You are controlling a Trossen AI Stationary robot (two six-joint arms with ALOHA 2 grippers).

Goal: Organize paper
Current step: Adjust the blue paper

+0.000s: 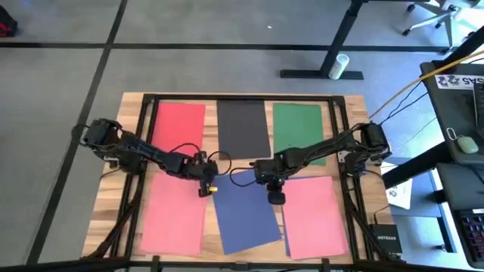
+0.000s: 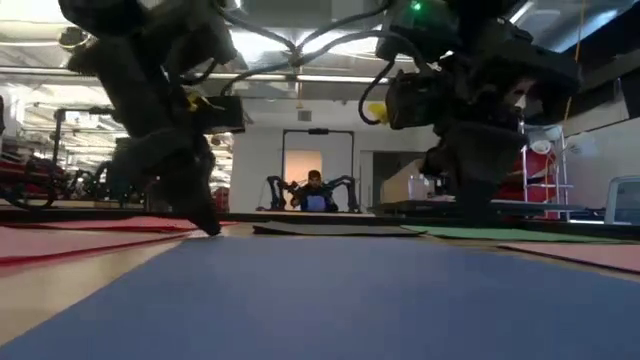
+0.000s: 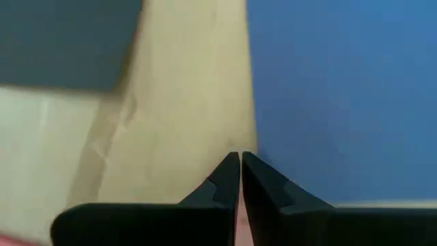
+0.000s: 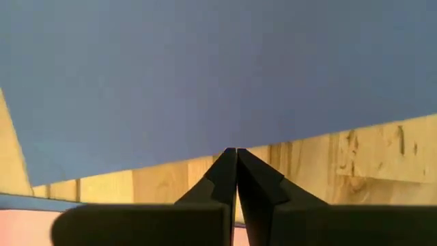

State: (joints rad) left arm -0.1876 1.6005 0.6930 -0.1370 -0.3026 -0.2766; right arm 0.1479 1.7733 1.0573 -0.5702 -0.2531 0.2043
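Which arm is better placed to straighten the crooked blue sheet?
Either, slightly left: the left gripper sits shut at the blue sheet's left edge, handy for turning it. The right gripper, also shut, sits at its right edge.

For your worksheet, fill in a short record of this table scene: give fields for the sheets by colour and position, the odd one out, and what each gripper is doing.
Far row: red sheet, black sheet, green sheet
Near row: pink sheet, blue sheet, second pink sheet
Odd one out: blue sheet, lying askew
Left gripper: shut, tips at the blue sheet's left edge
Right gripper: shut, tips at its right edge
Surface: wooden table
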